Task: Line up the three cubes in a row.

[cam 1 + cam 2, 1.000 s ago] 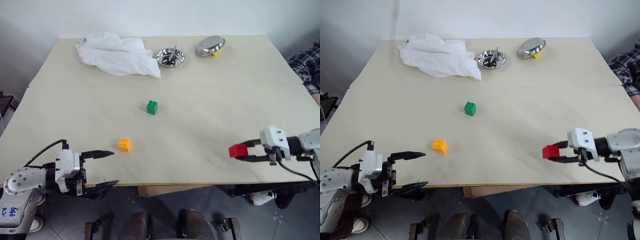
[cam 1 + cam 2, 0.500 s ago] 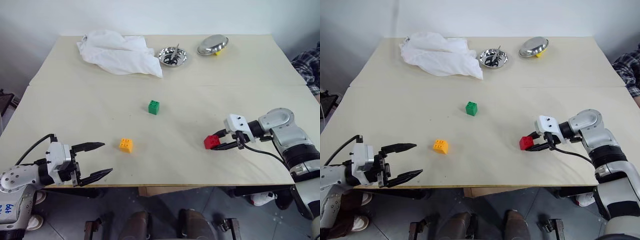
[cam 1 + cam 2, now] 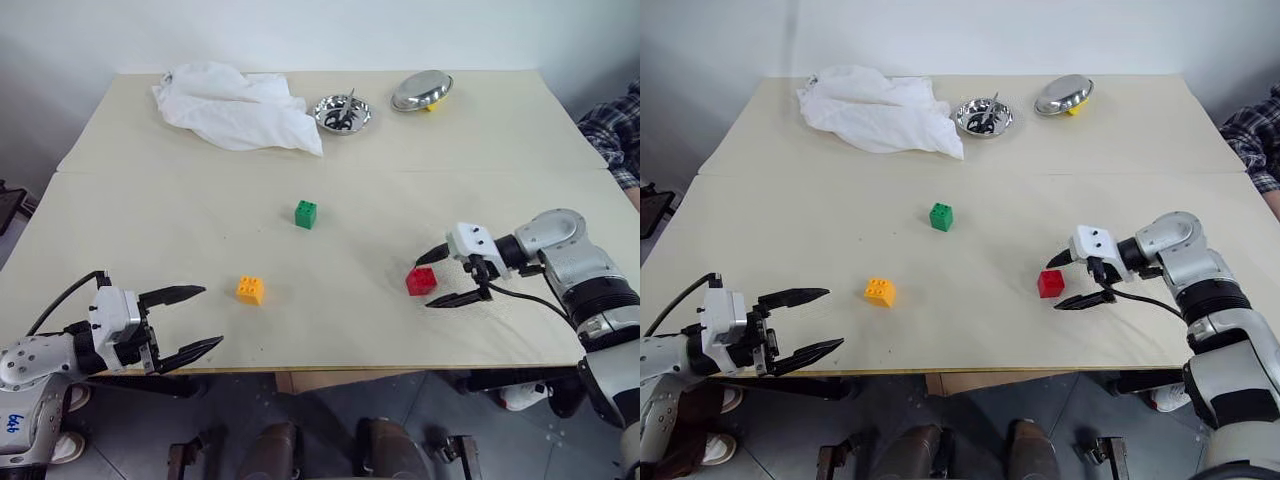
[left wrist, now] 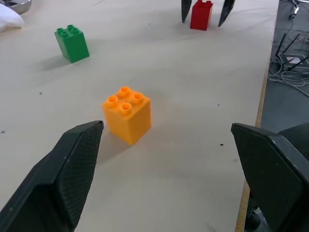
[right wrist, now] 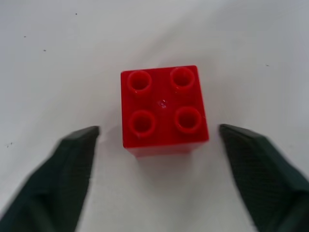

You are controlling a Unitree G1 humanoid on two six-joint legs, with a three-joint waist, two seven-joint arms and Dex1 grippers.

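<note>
At the near left edge of the tabletop [image 3: 150, 200], the left claw [image 3: 198, 320] waits as it did a second ago, fingers spread apart and holding nothing, aimed at the orange-yellow cube [image 3: 250, 290] just to its right. The green cube [image 3: 306, 214] sits farther back, near the middle of the tabletop.

The change is on the right. A second ago the right claw [image 3: 432, 278] was clamped on the red cube [image 3: 421, 281] over the near right part of the tabletop; since then it has carried the cube farther in, set it down, and let go. Its fingers now stand apart on either side of the cube, clear of its faces, and the cube rests studs-up on the surface. That placement looks finished, yet the three cubes form a shallow triangle, not a row: the green one lies well behind the line between the other two, so at least one cube still needs shifting.

At the far edge, a yellow thing [image 3: 430, 106] is mostly hidden under a tilted steel bowl [image 3: 421, 90], and the dark contents of the other bowl [image 3: 342, 113] are hard to identify. A person's plaid sleeve [image 3: 612, 130] is cut off at the right.
</note>
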